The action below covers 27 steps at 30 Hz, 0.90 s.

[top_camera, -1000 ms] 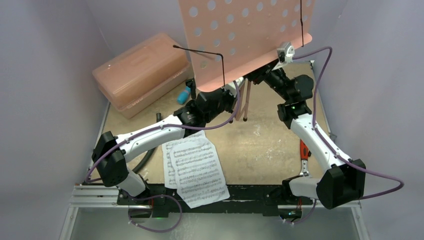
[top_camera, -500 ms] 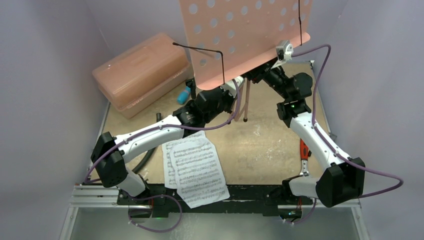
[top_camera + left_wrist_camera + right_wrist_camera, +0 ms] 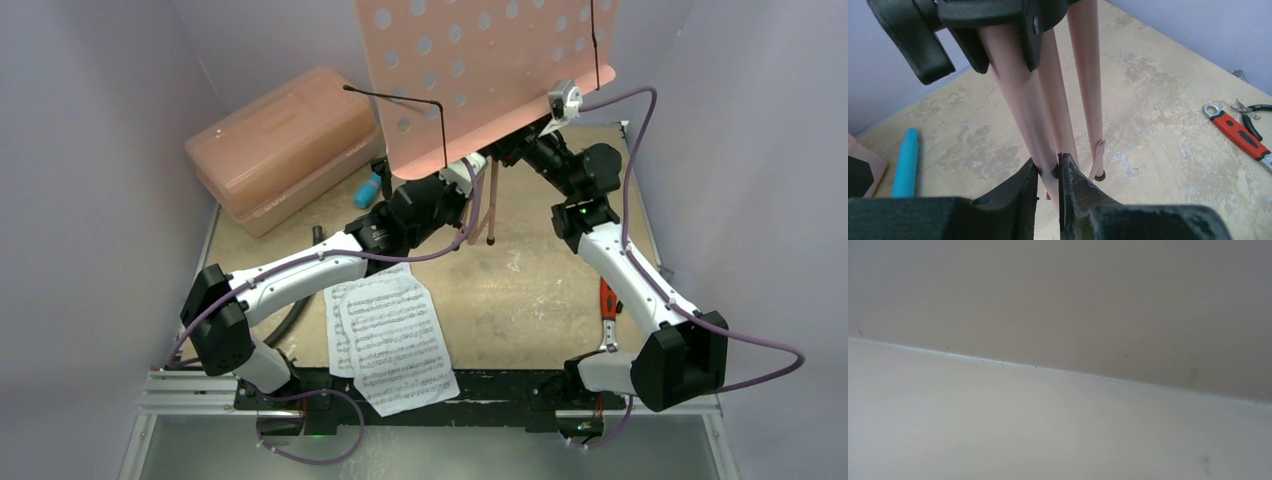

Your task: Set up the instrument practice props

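Where the left gripper (image 3: 1048,167) meets the work, its 2 black fingers (image 3: 1075,186) are clamped on 1 pink tube of the music stand (image 3: 490,70), whose folded legs (image 3: 1088,90) hang bunched together over the table (image 3: 1158,90). The right gripper (image 3: 550,120) reaches in at the lower lip of the perforated desk – that desk covers its jaws, and its wrist view shows only blank wall, so I cannot tell their state. Left of the legs lies the cyan cylinder, near the pink case (image 3: 285,145). 2 sheet-music pages (image 3: 392,340) overlap at the near edge, partly under the left arm (image 3: 300,275). A red wrench (image 3: 1238,137) and pliers (image 3: 1254,107) lie at the right.
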{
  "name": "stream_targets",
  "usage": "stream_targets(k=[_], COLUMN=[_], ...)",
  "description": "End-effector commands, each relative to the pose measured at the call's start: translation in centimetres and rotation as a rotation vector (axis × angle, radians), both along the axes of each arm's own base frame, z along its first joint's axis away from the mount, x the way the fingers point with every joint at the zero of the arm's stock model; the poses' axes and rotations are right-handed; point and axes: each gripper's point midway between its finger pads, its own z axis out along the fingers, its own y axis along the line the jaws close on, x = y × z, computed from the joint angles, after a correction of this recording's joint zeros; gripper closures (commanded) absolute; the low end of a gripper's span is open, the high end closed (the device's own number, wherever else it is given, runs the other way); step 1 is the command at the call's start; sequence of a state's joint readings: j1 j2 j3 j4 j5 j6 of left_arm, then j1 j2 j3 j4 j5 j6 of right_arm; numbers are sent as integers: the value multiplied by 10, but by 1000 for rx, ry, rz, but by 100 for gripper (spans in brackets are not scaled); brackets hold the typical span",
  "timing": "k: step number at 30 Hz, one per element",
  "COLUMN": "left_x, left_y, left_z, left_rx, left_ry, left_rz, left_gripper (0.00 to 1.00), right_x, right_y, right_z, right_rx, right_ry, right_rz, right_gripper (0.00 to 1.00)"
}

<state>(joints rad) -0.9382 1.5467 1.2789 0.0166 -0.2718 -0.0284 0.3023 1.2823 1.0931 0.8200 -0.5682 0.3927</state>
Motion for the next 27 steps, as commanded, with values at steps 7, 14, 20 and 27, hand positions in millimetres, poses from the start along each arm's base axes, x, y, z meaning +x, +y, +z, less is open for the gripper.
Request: stream_targets(k=[7,14,20,27], left_x=[-9,-5,-8,-9], left_y=[98,94,89,85], left_z=[-149,-163,-175,-174], left_rx=[576,578,567,521], left_ry=[245,238,231,209], left_rz=[144,130,98,75], left_gripper=[100,100,100,100], right_x=[-156,-145,-131,-128], right_y=[-62,-52,-49,-49], right_z=[209,168,113,88], right_rx=[356,306,249,220], right_ry=[-712,-667,-587,-526], right_rz=[1,21,-16,-27], right_gripper=[100,100,100,100])
